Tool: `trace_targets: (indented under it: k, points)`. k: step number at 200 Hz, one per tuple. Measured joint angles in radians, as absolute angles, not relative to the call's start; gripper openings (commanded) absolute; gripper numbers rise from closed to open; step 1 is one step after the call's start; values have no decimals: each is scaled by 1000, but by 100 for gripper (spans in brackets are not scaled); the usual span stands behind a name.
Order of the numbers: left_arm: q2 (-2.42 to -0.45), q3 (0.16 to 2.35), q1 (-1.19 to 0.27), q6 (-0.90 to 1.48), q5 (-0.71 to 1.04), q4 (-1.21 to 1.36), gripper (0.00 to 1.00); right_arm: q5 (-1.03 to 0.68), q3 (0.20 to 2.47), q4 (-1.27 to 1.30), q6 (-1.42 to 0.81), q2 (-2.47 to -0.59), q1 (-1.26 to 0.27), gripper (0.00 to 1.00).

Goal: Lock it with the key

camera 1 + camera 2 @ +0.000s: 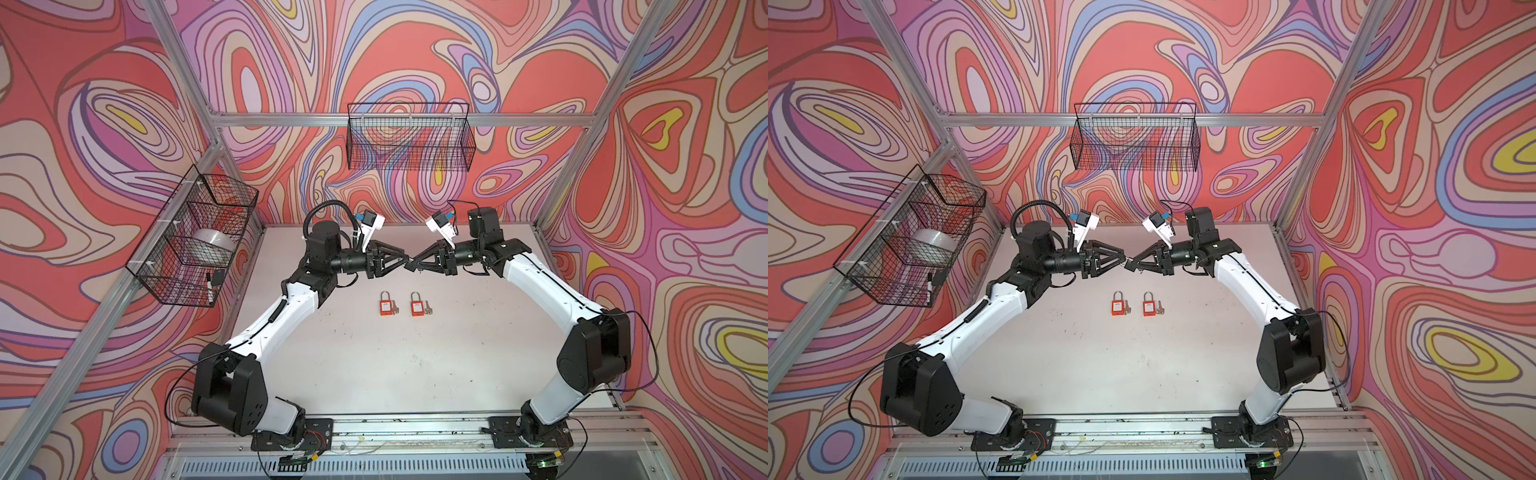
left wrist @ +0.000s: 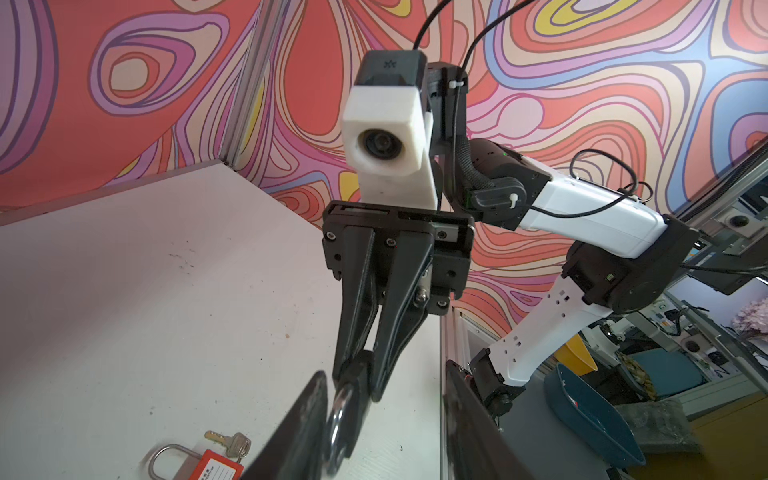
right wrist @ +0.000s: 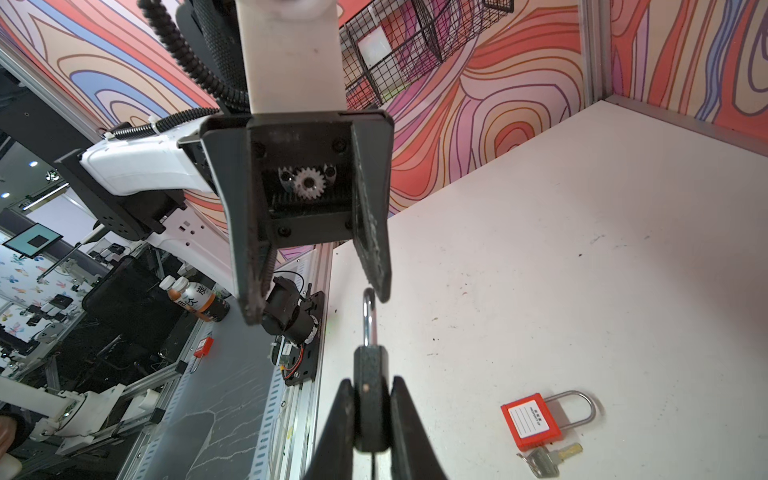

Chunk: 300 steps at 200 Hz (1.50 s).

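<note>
Closest to the right wrist lens, the right claw is clamped on the body of a small black padlock with a silver shackle. It holds the lock in the air above the white surface, shackle pointing toward the left claw. That left claw stands apart, and one of its black fingers sits just beside the shackle's curved end; whether they touch I cannot tell. Whether a key sits in the held lock is hidden. Below the two claws, the left orange-red plastic padlock and the right orange-red plastic padlock lie side by side on the surface. A small metal key rests just beside each body: the left key and the right key.
</note>
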<state>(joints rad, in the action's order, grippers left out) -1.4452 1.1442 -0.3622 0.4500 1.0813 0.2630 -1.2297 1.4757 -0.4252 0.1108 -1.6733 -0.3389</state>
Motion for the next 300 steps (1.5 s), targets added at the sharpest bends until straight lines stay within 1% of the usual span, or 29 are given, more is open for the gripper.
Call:
trace_targets:
  k: [37,52,74,128,167,197,254,287,300]
  points:
    - [-1445,1143,-362,450,1081,263,56,-1227,1464,-396,95,-1671,-335,0]
    - [-1445,1143,-362,449,1081,262,60,-1226,1462,-388,88,-1671,-334,0]
    - [-1443,1143,-362,434,1071,249,68,-1222,1452,-382,85,-1662,-332,0]
    - [-1440,1142,-361,426,1052,243,70,-1217,1413,-378,85,-1619,-308,0]
    - [-1440,1135,-360,435,1043,258,70,-1216,1394,-378,85,-1604,-296,0]
    - [-1440,1101,-360,462,1043,293,65,-1217,1385,-364,76,-1602,-295,0]
    - [-1441,1084,-374,506,1044,341,60,-1233,1312,-143,-89,-1591,-295,0]
    - [-1449,1084,-379,521,1043,370,59,-1256,1312,-76,-141,-1591,-295,0]
    - [-1457,1084,-379,530,1043,384,57,-1265,1312,-65,-151,-1591,-295,0]
